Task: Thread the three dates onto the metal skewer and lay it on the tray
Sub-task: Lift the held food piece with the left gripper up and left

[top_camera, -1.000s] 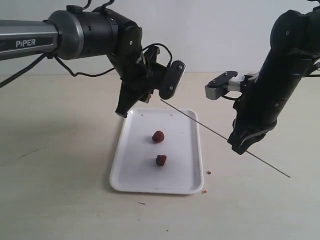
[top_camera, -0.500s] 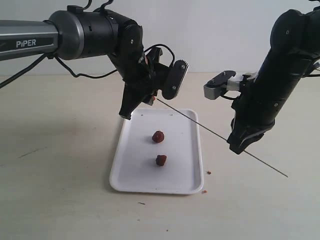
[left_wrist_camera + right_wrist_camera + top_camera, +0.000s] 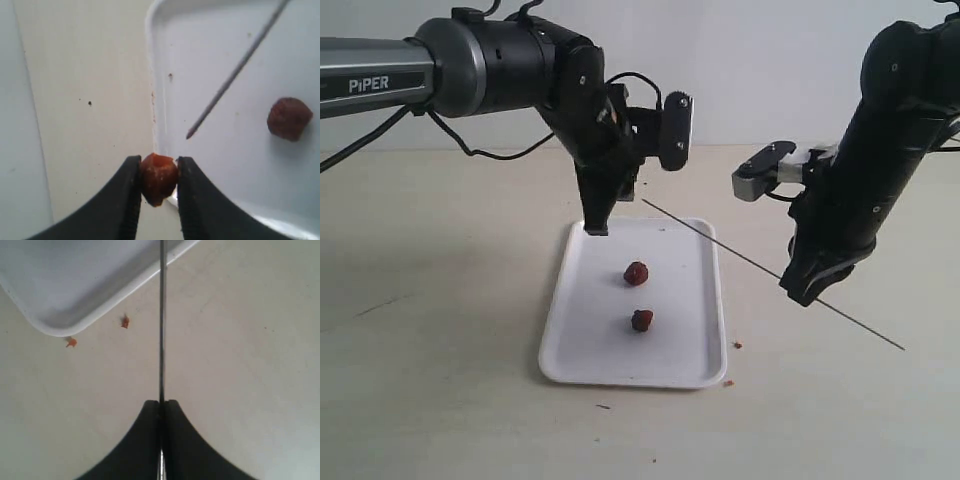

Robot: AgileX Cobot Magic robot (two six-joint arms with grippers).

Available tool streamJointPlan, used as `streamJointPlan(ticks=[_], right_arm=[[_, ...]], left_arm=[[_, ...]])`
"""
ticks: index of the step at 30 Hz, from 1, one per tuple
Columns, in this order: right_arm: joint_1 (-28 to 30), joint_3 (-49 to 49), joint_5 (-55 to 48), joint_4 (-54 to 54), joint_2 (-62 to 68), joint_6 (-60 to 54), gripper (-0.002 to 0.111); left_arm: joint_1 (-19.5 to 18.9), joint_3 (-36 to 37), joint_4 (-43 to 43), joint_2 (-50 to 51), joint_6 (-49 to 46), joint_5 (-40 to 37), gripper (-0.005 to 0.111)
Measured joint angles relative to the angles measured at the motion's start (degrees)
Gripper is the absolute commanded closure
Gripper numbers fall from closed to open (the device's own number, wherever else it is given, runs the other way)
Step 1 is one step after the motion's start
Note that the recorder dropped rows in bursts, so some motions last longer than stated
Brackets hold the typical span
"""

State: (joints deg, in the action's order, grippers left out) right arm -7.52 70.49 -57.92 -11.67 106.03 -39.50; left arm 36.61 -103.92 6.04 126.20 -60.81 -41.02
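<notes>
Over the rim of the tray (image 3: 582, 345), the left fingers (image 3: 125, 200) pinch one date (image 3: 158, 179) just short of the tip of the skewer (image 3: 740, 255), which the right fingers (image 3: 142, 435) clamp tight and slant toward it for threading, while two more dates (image 3: 636, 273) (image 3: 642, 320) wait on the tray.

Wrinkled red-brown dates (image 3: 637, 273) against a plain white tray (image 3: 570, 350), centre frame; dull grey skewer (image 3: 740, 258), glossy black robot arms (image 3: 500, 65), pale beige table (image 3: 440, 380).

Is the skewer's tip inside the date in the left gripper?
No, the tip of the metal skewer stops short of the date.
</notes>
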Motion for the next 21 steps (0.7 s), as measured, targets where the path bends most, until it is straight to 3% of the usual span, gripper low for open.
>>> streamJointPlan(ticks=[7, 8, 16, 21], right_arm=[[0.00, 0.00, 0.54, 0.11, 0.00, 2.69, 0.108], [0.00, 0.00, 1.84, 0.11, 0.00, 3.45, 0.108], [0.00, 0.00, 8.63, -3.12, 0.00, 8.21, 0.108], [0.00, 0.00, 8.74, -5.75, 0.26, 8.36, 0.108]], left_arm=[[-2.52, 0.00, -0.09, 0.00, 32.77, 8.03, 0.080], [-3.68, 0.00, -0.09, 0.00, 41.46, 9.13, 0.080], [-6.98, 0.00, -0.09, 0.00, 76.00, 10.24, 0.080], [-8.19, 0.00, -1.91, 0.00, 90.32, 11.39, 0.080]])
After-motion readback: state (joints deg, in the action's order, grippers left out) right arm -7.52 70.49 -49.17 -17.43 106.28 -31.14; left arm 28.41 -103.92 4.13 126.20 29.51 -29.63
